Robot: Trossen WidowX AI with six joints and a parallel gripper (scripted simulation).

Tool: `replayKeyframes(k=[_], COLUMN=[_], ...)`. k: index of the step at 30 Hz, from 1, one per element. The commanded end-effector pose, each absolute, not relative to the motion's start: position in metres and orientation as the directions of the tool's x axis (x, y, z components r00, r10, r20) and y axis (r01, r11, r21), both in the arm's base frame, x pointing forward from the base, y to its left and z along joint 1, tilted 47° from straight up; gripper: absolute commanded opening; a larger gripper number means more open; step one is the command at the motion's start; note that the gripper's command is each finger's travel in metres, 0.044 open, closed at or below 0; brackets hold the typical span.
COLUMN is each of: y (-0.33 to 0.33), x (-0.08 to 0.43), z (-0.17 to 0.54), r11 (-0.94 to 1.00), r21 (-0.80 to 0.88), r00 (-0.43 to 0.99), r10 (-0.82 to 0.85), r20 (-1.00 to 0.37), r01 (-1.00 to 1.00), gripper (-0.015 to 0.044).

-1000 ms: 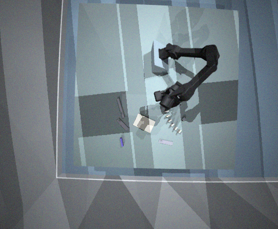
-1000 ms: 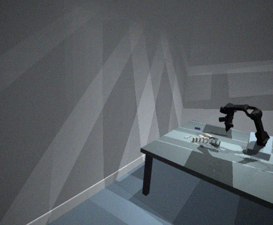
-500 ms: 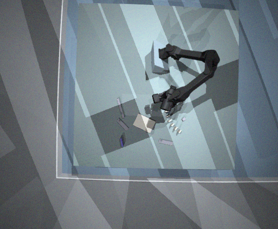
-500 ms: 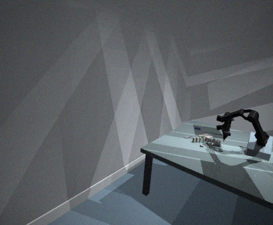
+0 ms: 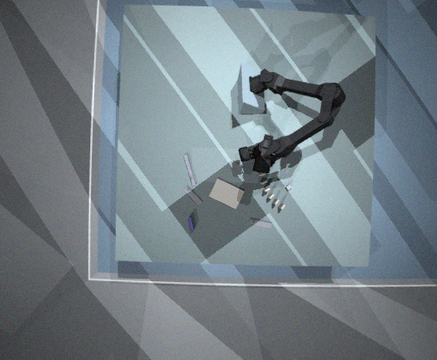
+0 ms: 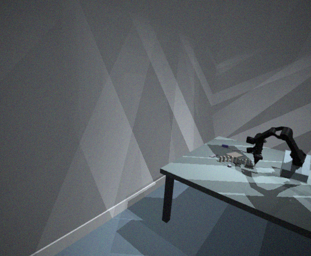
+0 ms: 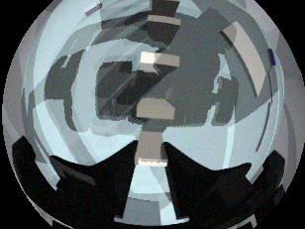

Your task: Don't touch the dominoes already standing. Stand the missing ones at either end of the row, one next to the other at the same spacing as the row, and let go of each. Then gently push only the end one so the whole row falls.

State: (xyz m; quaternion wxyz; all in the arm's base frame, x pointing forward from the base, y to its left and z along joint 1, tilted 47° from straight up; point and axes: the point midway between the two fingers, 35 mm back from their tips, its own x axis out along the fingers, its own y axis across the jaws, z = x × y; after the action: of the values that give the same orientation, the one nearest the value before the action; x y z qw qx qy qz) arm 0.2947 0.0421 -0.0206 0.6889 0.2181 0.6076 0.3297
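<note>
The domino in the fingers [image 5: 262, 173] is at the near end of the curved row, on the side toward the arm's base, in line with its neighbour. The gripper [image 5: 261, 172] [image 6: 255, 165] [image 7: 151, 145] is closed on it, one finger at each side. I would set it down slowly and squarely, turned to carry on the row's curve, with the same gap as the others have. Once its foot is flat, the fingers should part evenly and rise straight up, since a sideways drag could topple it and start the row too soon. (From where I stand, I cannot tell whether it already meets the desk [image 5: 153, 112] [image 6: 183, 170].)

The held piece is a small tan slab, dull on its broad face, with a bright, pale strip along one edge. It looks upright.

Just beyond stands the nearest row domino [image 7: 155, 109], apart from it, with a brighter one [image 7: 159, 59] behind that, and more curving away. A small pale block [image 5: 288, 188] [image 6: 229, 166] lies to one side of the row; a flat beige panel [image 5: 226, 192] [image 6: 234, 154] [image 7: 248, 58] lies on the other. Farther out is a blue block [image 5: 191, 223] [image 6: 225, 145] [image 7: 271, 57].
</note>
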Motion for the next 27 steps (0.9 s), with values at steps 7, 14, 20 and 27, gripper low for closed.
replayKeyframes(k=[7,14,20,27], y=[0.043,0.043,0.035,-0.045], x=[0.294,0.294,0.296,0.291], z=[-0.022,-0.022,-0.016,0.059], r11=[0.683,0.683,0.686,0.692], r21=[0.707,0.707,0.704,0.698], r00=[0.043,0.043,0.043,0.041], r10=[0.724,0.724,0.721,0.715], r20=[-0.689,-0.689,-0.691,-0.698], r01=[-0.181,-0.181,-0.181,-0.185], gripper=[0.0212,0.0396,0.044,0.044])
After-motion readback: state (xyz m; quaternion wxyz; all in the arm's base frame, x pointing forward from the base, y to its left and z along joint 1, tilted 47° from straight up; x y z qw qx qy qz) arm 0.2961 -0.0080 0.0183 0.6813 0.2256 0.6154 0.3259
